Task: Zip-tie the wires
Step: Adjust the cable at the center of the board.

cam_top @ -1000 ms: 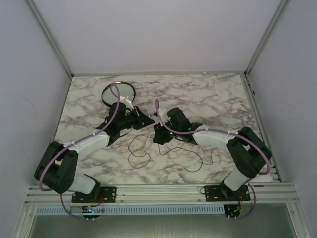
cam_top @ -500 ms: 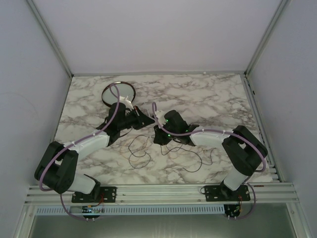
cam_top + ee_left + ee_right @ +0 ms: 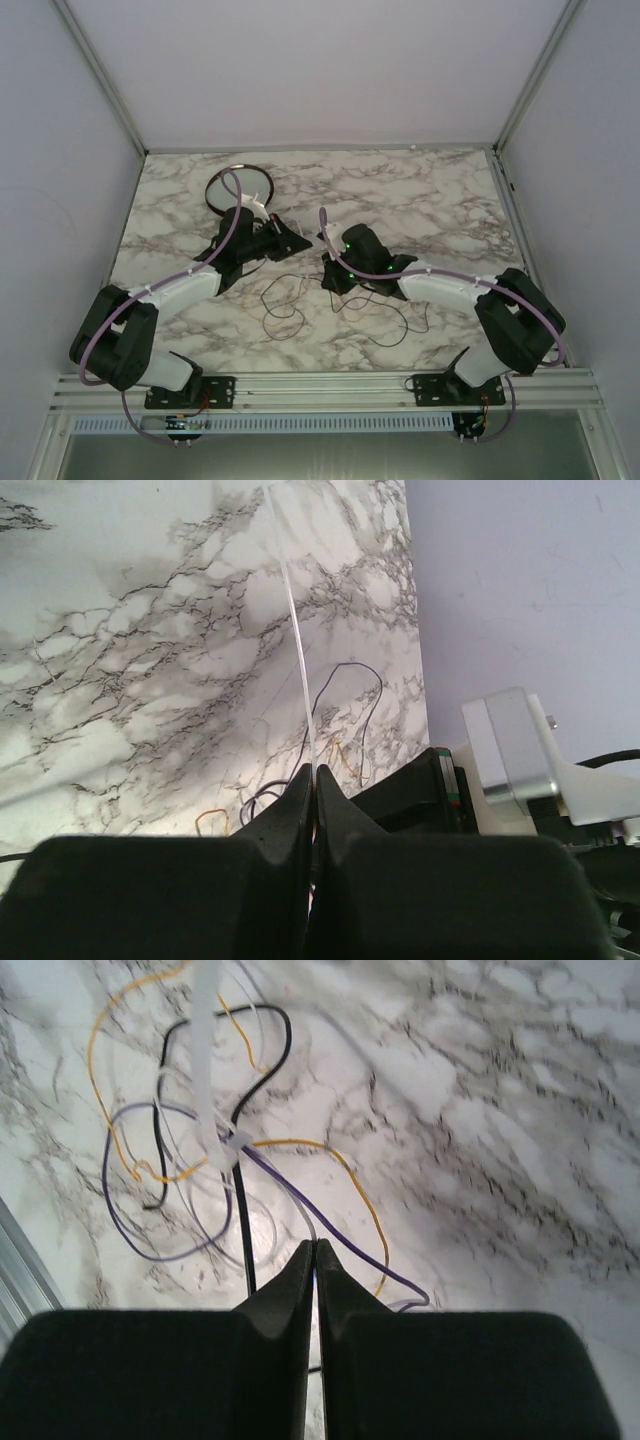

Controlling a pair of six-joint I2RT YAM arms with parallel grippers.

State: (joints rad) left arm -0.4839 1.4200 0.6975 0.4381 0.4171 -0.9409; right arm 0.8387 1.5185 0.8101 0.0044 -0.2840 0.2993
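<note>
Left wrist view: left fingers (image 3: pixel 288 825) clamp the zip tie (image 3: pixel 296 650), judged light and springy, partway along its length; right fingers (image 3: pixel 287 1295) pressed together.

No text, label or number is readable anywhere.

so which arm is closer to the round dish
Left. The left arm has its wrist right at the near edge of the dish. The right arm ends farther right, mid-table, above the wires.

Soft even light, mild central glare, near foreground blurred
</note>
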